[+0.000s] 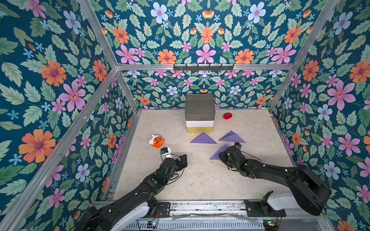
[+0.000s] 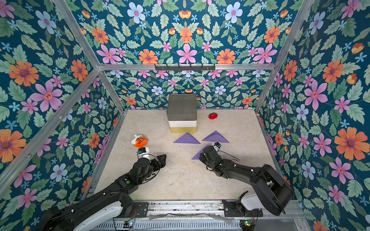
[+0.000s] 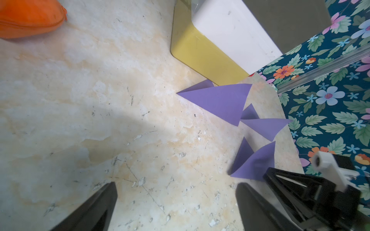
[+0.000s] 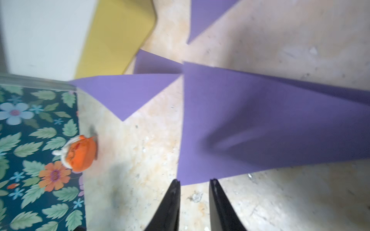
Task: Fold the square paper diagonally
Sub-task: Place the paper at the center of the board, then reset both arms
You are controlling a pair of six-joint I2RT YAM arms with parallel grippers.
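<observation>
Purple paper [image 1: 216, 155] lies near and right of centre on the table [image 1: 200, 180], already a triangle. In the left wrist view its upper flap stands a little raised. We find the right claw [image 4: 194, 181] narrowly parted, tips at the paper's edge and pinching nothing. The left claw [image 3: 177, 186] stands wide over bare table, left of the paper.

We judge the step to be setting the crease. We advise pressing flat along the fold, not on the loose corners, and lifting straight off, since a light sheet will likely slide here.

We note the table is pale, mottled and scuffed. Two more triangles [image 1: 203, 139] lie farther off, before stacked boxes [image 1: 199, 114]. An orange pouch [image 1: 156, 141] sits left and a red toy [image 1: 227, 115] far right. Floral walls [image 1: 60, 80] enclose the cell.
</observation>
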